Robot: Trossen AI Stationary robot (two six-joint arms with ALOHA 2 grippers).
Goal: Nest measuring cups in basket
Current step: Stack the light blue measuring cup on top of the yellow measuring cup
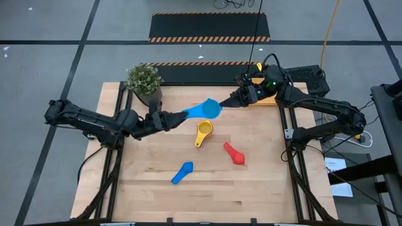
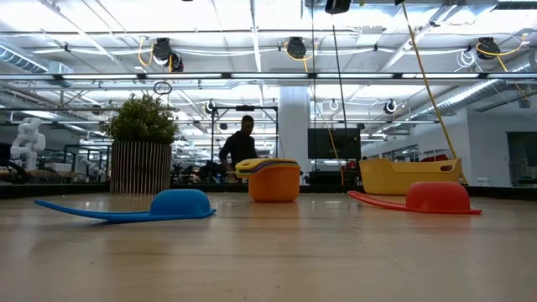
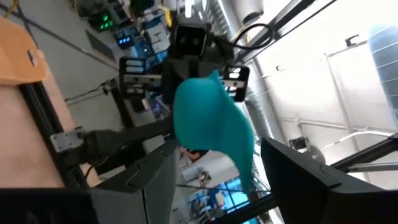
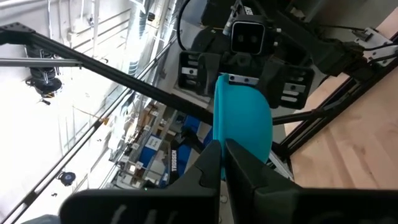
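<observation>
- Teal measuring cup held up above the worktop, between the two arms, over the back half.
- Left gripper on the cup's handle end; fingers parted, straddling the handle, not yet gripping it.
- Right gripper at the cup's opposite rim; fingers pinched shut on the bowl edge.
- Basket at the back right corner, partly hidden under the right arm.
- Yellow cup mid-worktop, sitting inside an orange cup, per the low view.
- Red cup just right of centre, bowl down.
- Blue cup nearer the front, bowl down.
- Potted plant at back left.
- A person stands in the room beyond.
</observation>
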